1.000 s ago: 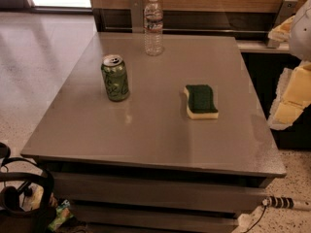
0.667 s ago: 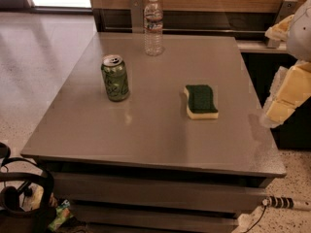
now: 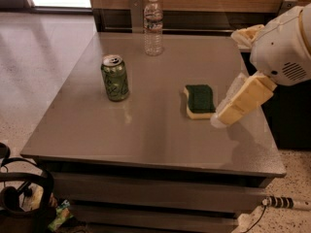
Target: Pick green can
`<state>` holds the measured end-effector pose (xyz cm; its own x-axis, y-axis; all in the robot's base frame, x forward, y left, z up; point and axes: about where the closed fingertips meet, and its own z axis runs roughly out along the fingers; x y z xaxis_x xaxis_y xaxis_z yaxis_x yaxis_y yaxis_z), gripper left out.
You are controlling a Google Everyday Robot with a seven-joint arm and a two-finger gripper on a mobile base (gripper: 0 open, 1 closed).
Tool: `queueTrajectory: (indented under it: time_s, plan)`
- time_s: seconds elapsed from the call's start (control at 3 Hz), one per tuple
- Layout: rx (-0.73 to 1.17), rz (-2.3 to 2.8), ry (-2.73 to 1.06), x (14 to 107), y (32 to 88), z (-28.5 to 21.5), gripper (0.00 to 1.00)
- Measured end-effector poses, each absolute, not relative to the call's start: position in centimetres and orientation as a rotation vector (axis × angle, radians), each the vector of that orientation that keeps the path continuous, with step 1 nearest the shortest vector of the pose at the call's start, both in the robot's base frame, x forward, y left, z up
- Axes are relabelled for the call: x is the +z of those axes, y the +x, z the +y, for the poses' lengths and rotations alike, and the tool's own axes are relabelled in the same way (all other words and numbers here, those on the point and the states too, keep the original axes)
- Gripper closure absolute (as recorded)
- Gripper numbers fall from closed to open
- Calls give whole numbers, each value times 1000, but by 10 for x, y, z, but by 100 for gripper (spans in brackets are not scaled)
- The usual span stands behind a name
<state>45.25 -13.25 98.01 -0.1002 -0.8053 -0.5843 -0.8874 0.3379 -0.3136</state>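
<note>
The green can (image 3: 115, 77) stands upright on the left part of the grey table (image 3: 146, 130), its silver pull-tab top showing. My gripper (image 3: 233, 106) hangs over the table's right side, just right of the sponge and far right of the can. Its cream-coloured fingers (image 3: 243, 101) point down and to the left. The white arm housing (image 3: 284, 47) sits above it at the right edge of the view.
A clear plastic water bottle (image 3: 153, 25) stands at the back of the table. A flat green-and-yellow sponge (image 3: 199, 101) lies right of centre. Dark bags and cables (image 3: 24, 193) lie on the floor at lower left. A cable (image 3: 286, 203) runs at lower right.
My gripper has moved left from beyond the table's right edge to over the table beside the sponge. The can, bottle and sponge have not moved.
</note>
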Motion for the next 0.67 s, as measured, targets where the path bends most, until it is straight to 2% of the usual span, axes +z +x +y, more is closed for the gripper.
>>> queueTrajectory:
  time_s: [0.33, 0.67]
  plan:
    - [239, 1830, -1428, 967, 469, -104, 0]
    - [318, 1814, -1385, 936, 513, -54, 0]
